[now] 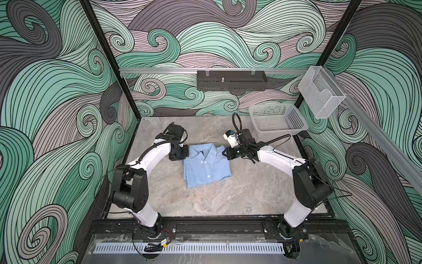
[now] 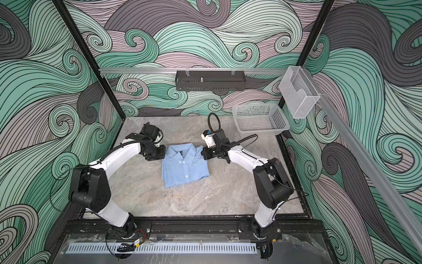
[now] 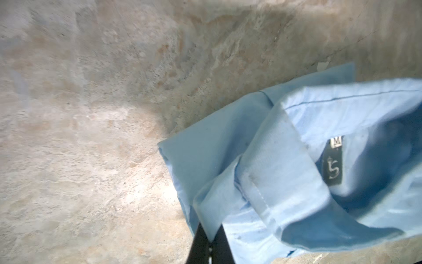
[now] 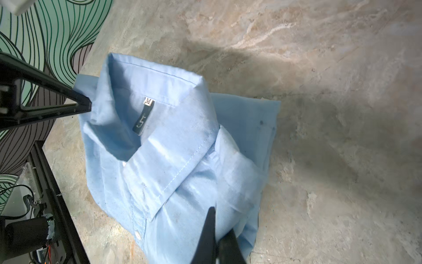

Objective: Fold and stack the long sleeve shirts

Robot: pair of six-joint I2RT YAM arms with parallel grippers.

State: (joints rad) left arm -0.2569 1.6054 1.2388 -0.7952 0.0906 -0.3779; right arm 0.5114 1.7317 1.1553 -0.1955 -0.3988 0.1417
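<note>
Grey marbled tabletop (image 1: pixel 205 201) supports the folded light blue shirt (image 1: pixel 205 169) at centre in both top views, collar (image 1: pixel 206 149) at the far end. Left wrist view: left gripper (image 3: pixel 210 237) pinches the shirt's edge fold. Right wrist view: right gripper (image 4: pixel 219 228) pinches the opposite edge.

Here's a robot test cell, lab rig all over. Two white-and-black arms, the left arm (image 1: pixel 153 154) and the right arm (image 1: pixel 278 160), are bolted to a black mounting rail (image 1: pixel 217 227) along the front of a stone-look counter (image 1: pixel 217 201). Black frame posts (image 1: pixel 109 57) hold swirl-printed wall panels (image 1: pixel 205 34) on three sides. An aluminium rail (image 1: pixel 159 70) carries a black perforated tray (image 1: pixel 230 81), a clear plastic holder (image 1: pixel 319 93) hangs at the side, and a slotted cable duct (image 1: pixel 189 248) runs out front.
</note>
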